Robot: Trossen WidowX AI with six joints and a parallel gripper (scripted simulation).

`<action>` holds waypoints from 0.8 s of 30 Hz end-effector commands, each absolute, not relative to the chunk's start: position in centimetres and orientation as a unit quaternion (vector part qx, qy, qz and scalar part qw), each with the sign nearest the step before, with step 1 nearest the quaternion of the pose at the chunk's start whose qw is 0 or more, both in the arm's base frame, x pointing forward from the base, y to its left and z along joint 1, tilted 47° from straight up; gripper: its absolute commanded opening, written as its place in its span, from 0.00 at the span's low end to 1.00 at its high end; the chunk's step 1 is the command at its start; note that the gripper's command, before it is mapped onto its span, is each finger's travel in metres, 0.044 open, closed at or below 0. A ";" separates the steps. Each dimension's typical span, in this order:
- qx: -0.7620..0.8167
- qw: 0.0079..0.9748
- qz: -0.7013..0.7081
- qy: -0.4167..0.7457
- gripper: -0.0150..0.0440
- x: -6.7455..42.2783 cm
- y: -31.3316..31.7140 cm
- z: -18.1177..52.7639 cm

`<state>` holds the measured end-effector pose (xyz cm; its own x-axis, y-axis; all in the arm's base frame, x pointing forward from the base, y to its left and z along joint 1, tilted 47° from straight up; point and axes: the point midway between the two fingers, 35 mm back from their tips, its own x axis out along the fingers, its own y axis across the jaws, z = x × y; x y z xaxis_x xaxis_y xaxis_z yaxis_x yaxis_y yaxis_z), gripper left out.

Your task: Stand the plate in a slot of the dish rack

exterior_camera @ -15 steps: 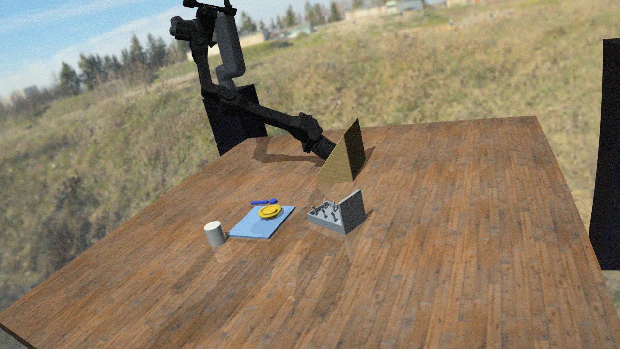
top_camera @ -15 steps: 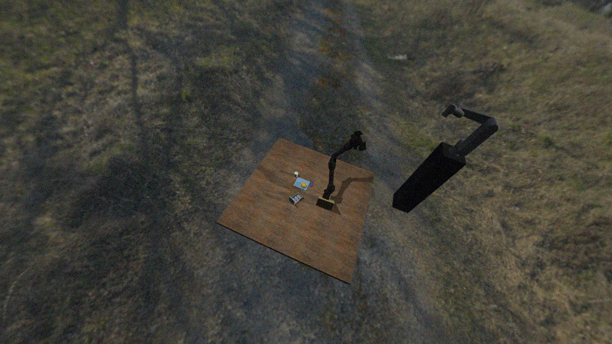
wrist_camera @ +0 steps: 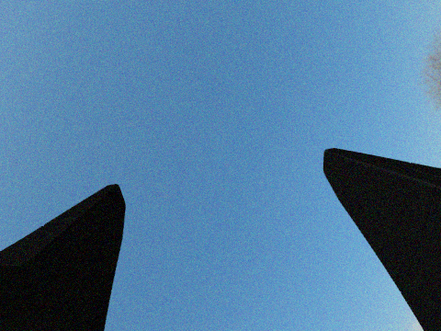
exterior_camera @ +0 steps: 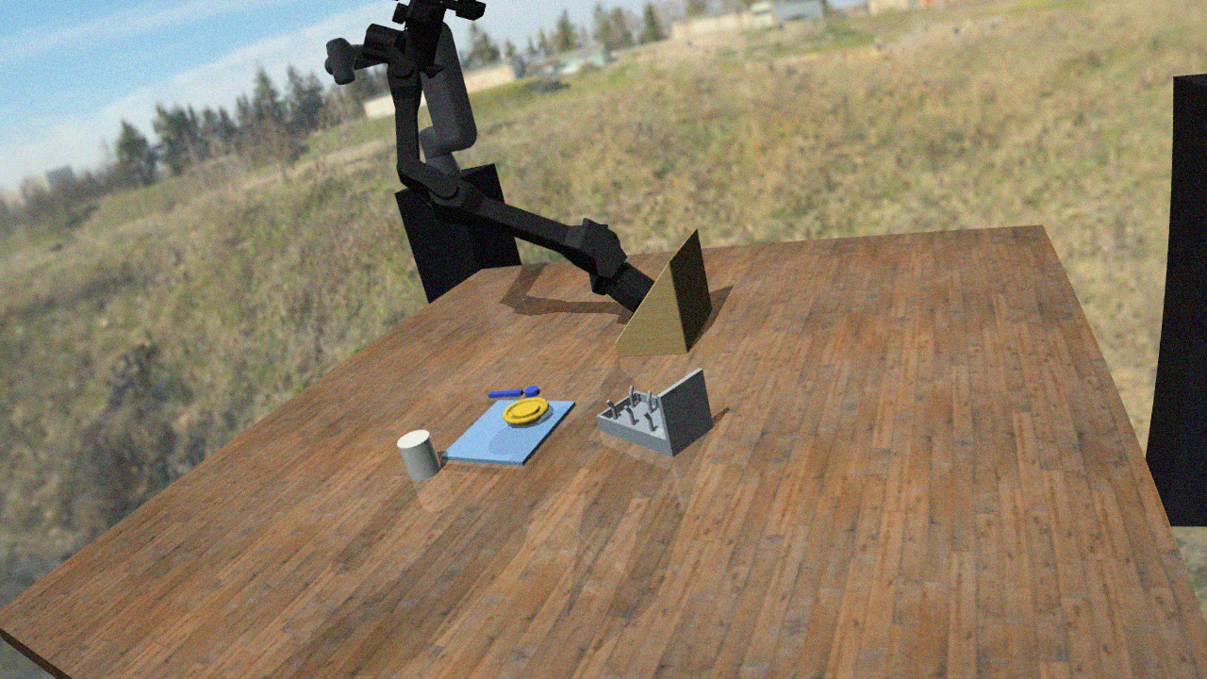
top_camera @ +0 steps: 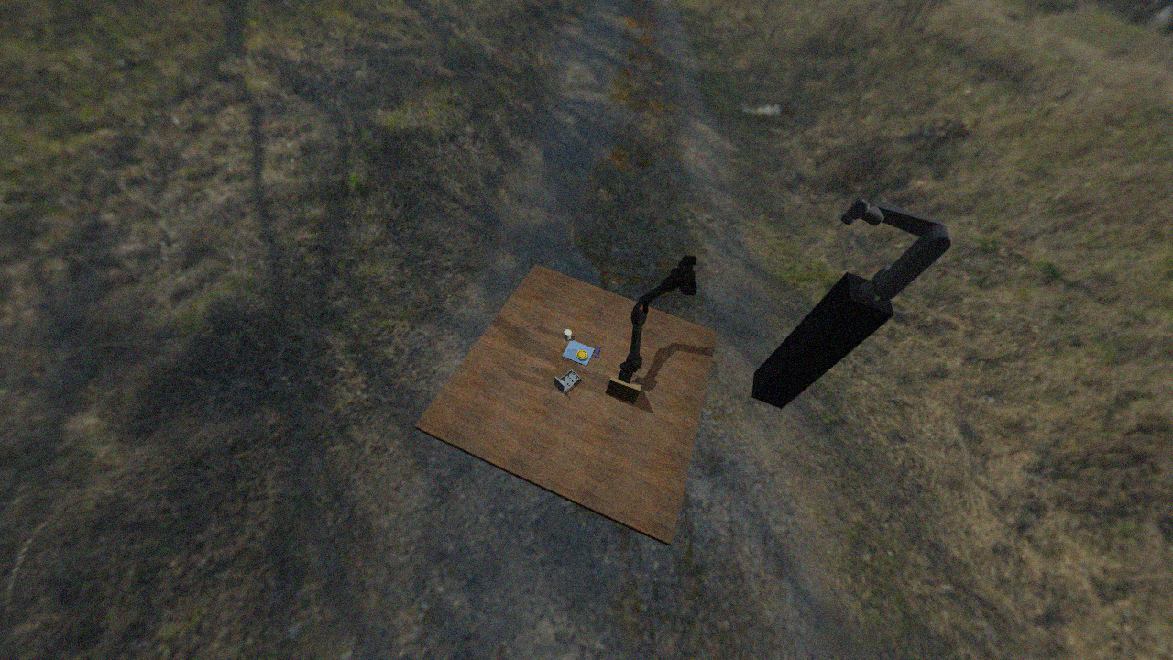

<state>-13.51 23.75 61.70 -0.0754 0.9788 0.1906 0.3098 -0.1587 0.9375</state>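
The claw (exterior_camera: 430, 8) points skyward, high above the table (exterior_camera: 844, 506), its fingers spread wide on nothing; the yellow plate (exterior_camera: 525, 411) lies flat on the blue mat (exterior_camera: 498, 443), beside the grey dish rack (exterior_camera: 667, 418), apparently awaiting pickup.

Yellow plate (exterior_camera: 525, 411) flat on blue mat (exterior_camera: 498, 438); grey rack (exterior_camera: 675, 415) just beside (slots unfilled); arm (exterior_camera: 498, 219) raised.
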 end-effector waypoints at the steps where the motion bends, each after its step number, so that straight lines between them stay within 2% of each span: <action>1: 0.571 0.409 0.492 0.514 0.93 -13.0 25.9 59.8; 11: 0.536 0.544 0.473 0.439 0.93 -9.8 30.5 55.4; 24: 0.455 0.697 0.420 0.362 0.93 -3.4 35.3 49.0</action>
<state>-5.23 34.14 50.95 0.3332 0.9397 -0.0774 -0.2037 0.1518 0.9672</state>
